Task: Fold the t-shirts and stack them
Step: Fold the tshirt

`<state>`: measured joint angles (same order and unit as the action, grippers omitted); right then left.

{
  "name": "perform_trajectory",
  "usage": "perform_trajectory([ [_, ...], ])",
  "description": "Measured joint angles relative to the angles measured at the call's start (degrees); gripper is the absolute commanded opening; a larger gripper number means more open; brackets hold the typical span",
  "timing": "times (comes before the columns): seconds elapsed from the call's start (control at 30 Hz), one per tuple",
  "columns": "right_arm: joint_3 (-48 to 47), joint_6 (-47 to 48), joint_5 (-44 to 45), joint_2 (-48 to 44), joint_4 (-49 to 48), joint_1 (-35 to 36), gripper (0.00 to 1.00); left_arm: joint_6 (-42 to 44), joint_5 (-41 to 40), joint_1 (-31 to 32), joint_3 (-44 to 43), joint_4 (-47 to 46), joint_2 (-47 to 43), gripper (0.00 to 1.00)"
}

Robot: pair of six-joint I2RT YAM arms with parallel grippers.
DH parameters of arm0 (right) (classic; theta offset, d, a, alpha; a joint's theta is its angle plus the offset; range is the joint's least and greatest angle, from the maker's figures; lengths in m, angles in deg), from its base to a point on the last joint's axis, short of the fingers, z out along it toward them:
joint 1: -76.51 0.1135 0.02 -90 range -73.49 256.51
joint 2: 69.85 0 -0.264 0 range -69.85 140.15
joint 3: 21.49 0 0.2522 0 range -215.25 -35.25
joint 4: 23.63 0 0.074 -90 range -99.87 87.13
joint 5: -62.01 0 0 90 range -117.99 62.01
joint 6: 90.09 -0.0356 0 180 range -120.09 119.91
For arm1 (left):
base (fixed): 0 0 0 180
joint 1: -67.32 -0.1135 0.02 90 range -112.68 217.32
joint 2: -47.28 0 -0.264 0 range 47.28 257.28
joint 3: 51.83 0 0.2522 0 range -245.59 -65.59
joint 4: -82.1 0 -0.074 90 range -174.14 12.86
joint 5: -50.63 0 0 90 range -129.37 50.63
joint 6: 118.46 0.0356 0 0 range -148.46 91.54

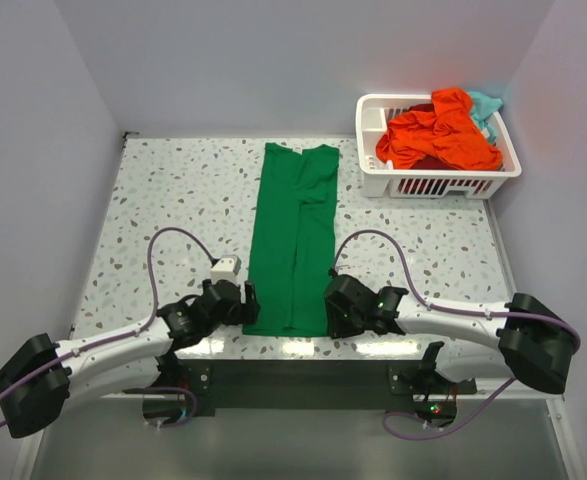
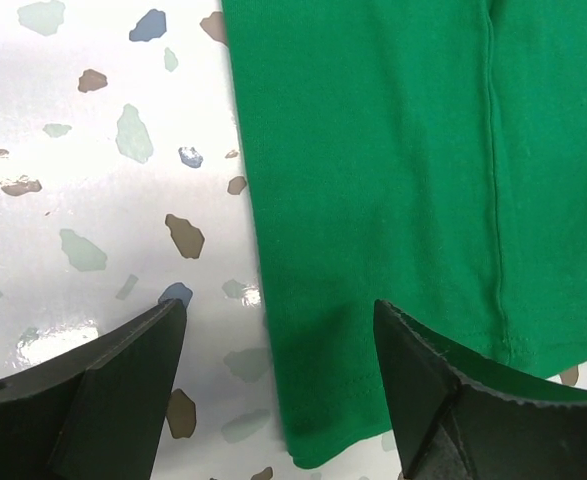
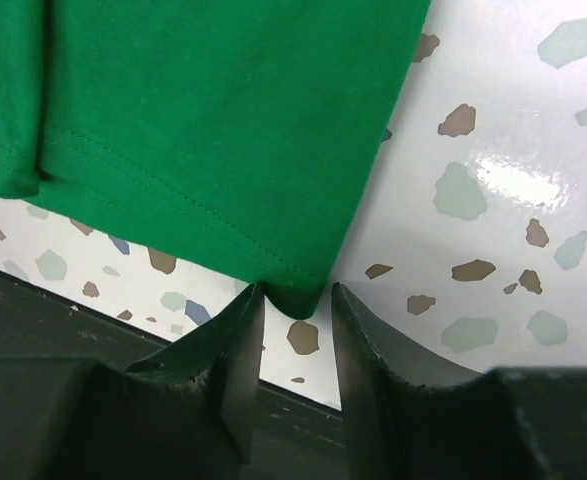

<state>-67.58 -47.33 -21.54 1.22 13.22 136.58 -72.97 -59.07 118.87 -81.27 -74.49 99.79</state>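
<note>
Left tool [image 2: 278,310] stands wide open astride one corner of the shirt [image 1: 293,240]; right tool [image 3: 298,290], narrowly parted, brackets another, ungripped.

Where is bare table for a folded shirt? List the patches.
Bare table left of the green shirt, up to the wall; a smaller patch between shirt, basket and right arm. Crowded: the near edge, left gripper and right gripper at the hem.
</note>
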Motion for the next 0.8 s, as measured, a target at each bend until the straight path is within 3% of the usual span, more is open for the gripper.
perform_trajectory([
  [0.27, 0.2, -0.1, -0.1, 0.5, -0.8, 0.0, 0.11, -1.4, 1.4, 1.5, 0.4, -0.2, -0.5, 0.72],
  [0.53, 0.3, 0.0, -0.1, 1.4, -1.7, 0.0, 0.09, -4.4, 2.7, 3.8, 1.4, -0.1, -1.7, 0.53],
  [0.8, 0.3, 0.3, -0.1, 1.7, -2.3, 0.0, 0.09, -9.0, 1.5, 9.4, 1.4, 2.3, -1.9, 0.46],
])
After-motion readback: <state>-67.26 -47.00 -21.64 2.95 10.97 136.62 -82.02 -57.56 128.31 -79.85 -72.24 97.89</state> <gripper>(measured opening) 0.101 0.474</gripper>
